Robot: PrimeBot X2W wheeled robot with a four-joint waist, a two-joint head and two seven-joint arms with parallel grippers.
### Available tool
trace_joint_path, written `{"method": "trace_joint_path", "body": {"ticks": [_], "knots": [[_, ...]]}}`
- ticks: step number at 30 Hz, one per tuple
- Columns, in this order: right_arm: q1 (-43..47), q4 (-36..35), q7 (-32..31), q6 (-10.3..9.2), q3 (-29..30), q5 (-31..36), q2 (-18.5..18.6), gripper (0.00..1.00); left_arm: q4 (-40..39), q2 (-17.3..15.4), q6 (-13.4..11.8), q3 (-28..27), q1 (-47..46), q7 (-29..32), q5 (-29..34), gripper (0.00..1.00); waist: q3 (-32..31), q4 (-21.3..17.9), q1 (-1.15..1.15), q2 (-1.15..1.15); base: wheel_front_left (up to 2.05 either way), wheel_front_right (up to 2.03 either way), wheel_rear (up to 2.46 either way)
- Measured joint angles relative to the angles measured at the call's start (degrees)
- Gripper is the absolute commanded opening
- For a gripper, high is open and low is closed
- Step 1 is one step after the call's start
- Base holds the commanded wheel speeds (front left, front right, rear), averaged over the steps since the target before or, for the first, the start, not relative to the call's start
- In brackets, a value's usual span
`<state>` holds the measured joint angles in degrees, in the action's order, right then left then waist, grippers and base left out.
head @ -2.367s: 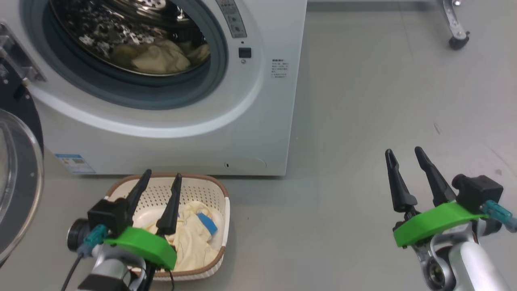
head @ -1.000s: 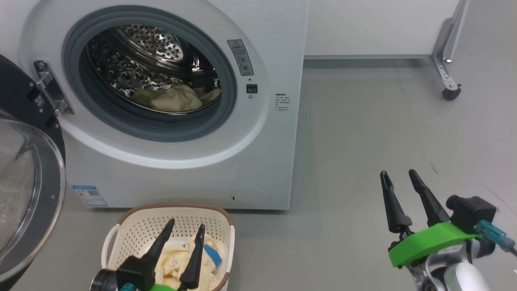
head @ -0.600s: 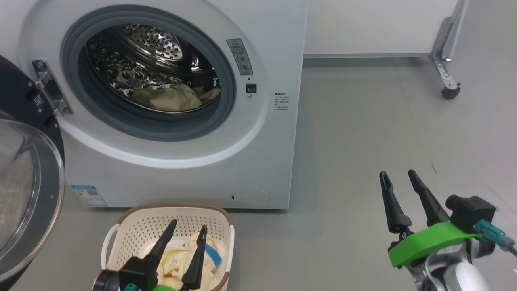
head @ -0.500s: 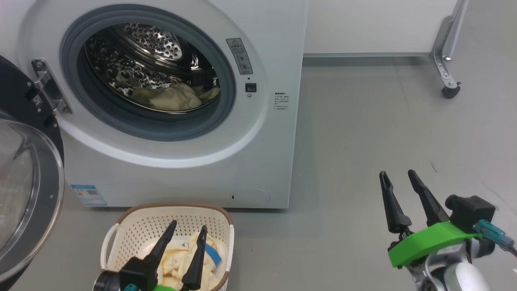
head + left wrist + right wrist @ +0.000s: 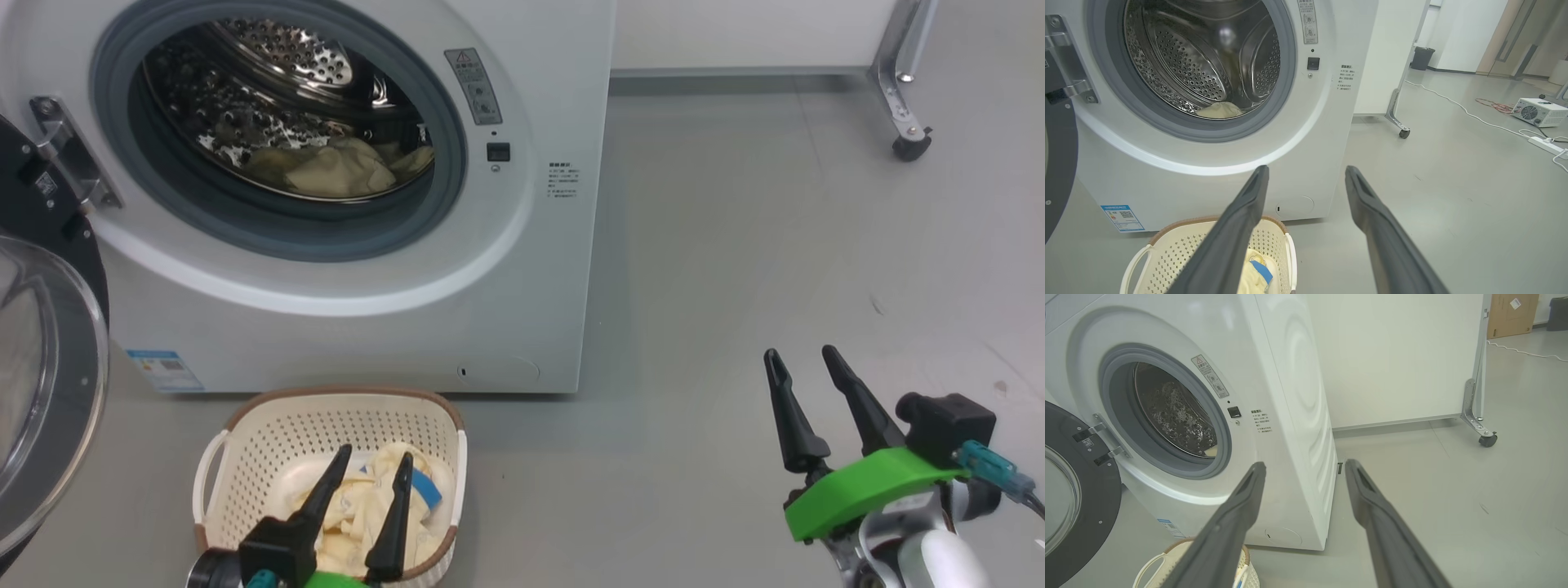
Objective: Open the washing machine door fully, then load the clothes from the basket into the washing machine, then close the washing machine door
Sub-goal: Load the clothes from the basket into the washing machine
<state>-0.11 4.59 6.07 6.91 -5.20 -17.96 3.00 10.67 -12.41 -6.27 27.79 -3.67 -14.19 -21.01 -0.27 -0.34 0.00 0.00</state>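
Left jaws spread wide and empty, poised just above the clothes (image 5: 357, 510) in the basket (image 5: 335, 394), on the floor near the front of the washing machine (image 5: 522, 269); right jaws likewise spread, holding nothing, well off to the right over bare floor; washing machine door (image 5: 41, 367) swung open at the left.

Likely trouble, by judgement: closing too shallow and catching only a fold or the blue cuff (image 5: 424, 488), so part of the bundle slipping out on the lift; closing too deep and nipping the perforated wall, so dragging or tipping the light basket; trailing fabric snagging on the grey seal (image 5: 449, 175) short of the drum (image 5: 269, 73), then fouling the door.

Little legible: a warning triangle on the sticker (image 5: 473, 86) right of the opening; a small print block (image 5: 563, 180), too fine to read; a blue energy sticker (image 5: 159, 369) low on the left, seemingly with a QR code; no brand name legible.
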Motion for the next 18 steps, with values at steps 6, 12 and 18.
{"method": "trace_joint_path", "body": {"ticks": [6,12,18], "knots": [[-0.5,-0.9,-0.6,0.00,0.2,0.5,0.9,1.00,3.4,1.0,0.3,-1.5,-3.4,0.0,0.0,1.00,5.9,-0.1,0.01,0.00,0.00,0.00,0.00],[-3.8,-1.7,-0.6,0.00,0.4,0.6,1.9,1.00,6.9,1.4,2.0,-3.4,-9.8,0.0,0.3,1.00,12.4,-0.5,0.02,0.00,0.00,0.00,0.00],[-8.0,-2.4,-0.4,0.00,0.2,0.6,2.2,1.00,16.5,1.2,5.3,-3.7,-16.6,0.0,0.9,1.00,20.9,-1.7,0.02,0.00,0.00,0.00,0.00]]}}
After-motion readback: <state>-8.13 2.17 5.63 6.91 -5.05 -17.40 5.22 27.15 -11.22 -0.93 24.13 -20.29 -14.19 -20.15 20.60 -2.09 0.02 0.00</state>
